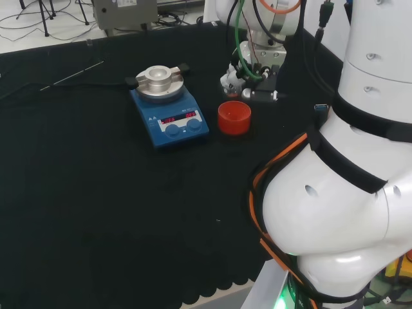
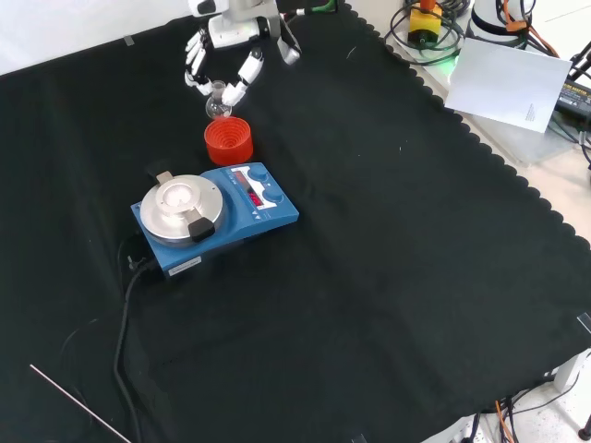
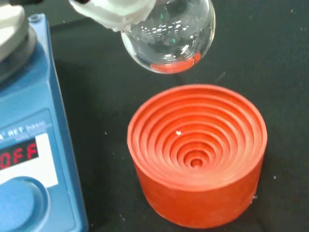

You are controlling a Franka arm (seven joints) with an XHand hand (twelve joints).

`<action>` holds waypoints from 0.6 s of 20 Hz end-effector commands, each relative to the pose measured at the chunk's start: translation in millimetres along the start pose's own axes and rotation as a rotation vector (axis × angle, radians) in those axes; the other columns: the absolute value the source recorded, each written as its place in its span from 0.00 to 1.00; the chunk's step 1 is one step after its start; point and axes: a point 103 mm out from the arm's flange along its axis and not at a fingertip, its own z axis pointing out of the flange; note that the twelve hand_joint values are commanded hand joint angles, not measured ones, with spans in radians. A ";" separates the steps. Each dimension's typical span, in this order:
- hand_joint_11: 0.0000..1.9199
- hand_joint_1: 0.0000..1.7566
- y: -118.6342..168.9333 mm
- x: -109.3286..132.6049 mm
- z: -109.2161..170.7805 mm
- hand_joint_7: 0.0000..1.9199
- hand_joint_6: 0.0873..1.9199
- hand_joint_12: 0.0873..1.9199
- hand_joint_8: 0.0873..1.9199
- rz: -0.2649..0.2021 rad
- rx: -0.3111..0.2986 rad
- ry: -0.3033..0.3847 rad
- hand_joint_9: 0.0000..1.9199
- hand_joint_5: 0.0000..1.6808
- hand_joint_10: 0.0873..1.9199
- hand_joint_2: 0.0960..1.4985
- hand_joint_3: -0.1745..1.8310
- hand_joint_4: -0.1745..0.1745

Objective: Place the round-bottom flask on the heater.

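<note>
The clear round-bottom flask hangs just above the red ribbed stand, its bulb free of the stand. My hand comes in from the front view's top, with fingers curled down around the flask near its neck. In the head view the hand sits just behind the red stand. The blue heater with a round metal top plate stands close beside the stand. In the head view the heater is to the stand's left.
The heater's black cable runs toward the front view's bottom. A thin metal rod lies on the cloth near that corner. The cloth's scalloped edge borders a white sheet and cables.
</note>
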 end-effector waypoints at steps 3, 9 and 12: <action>0.27 0.58 -10.0 19.8 -23.4 0.35 0.51 0.60 0.28 -0.027 0.013 -0.028 0.43 0.59 0.22 0.70 0.12 1.00; 0.27 0.58 -2.3 40.9 -38.7 0.35 0.50 0.60 0.28 -0.055 0.004 -0.030 0.43 0.59 0.22 0.70 0.12 1.00; 0.27 0.58 6.1 54.7 -44.7 0.35 0.50 0.61 0.28 -0.071 0.000 -0.036 0.43 0.59 0.22 0.69 0.13 1.00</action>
